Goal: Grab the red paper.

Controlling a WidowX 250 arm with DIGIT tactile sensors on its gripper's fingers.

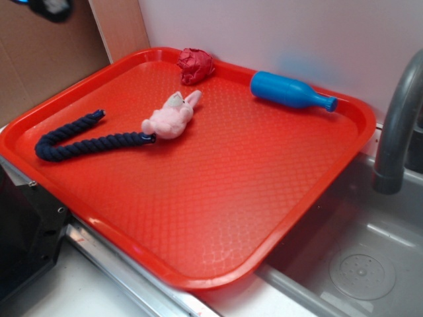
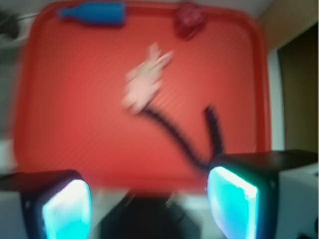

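The red paper (image 1: 195, 65) is a small dark red crumpled wad at the far edge of the red tray (image 1: 218, 198). In the blurred wrist view it sits near the top (image 2: 189, 20), far from my gripper (image 2: 149, 199). My gripper hangs high above the tray's near edge. Its two pads (image 2: 232, 199) stand wide apart with nothing between them. In the exterior view only a dark blurred part of the arm (image 1: 49, 6) shows at the top left.
On the tray lie a pink plush bunny (image 1: 172, 117), a dark blue rope (image 1: 73, 142) and a blue plastic bottle (image 1: 291, 90). A grey faucet (image 1: 396, 125) and a sink basin (image 1: 357, 257) are to the right. A wall stands behind the tray.
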